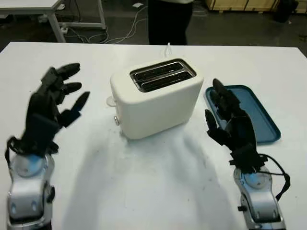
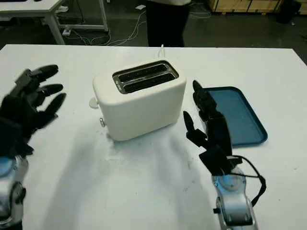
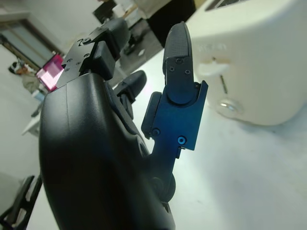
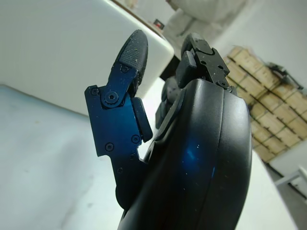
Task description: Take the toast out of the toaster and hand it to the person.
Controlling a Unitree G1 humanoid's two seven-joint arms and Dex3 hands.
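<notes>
A cream two-slot toaster [image 1: 156,98] stands mid-table, its slots [image 1: 162,74] dark with no toast sticking out. My left hand [image 1: 53,103] is raised to the left of the toaster, open and holding nothing. My right hand [image 1: 229,120] is up just to the right of the toaster, open, between it and a tray. A person in dark trousers [image 1: 168,21] stands beyond the far table edge. The toaster's side with its lever [image 3: 216,67] appears in the left wrist view, and its white wall [image 4: 62,52] in the right wrist view.
A blue tray [image 1: 254,112] lies flat to the right of the toaster, partly behind my right hand. The toaster's white cord [image 1: 168,48] runs off the far edge. The white table [image 1: 144,182] has bare surface in front. Another table [image 1: 57,19] and cables sit on the floor behind.
</notes>
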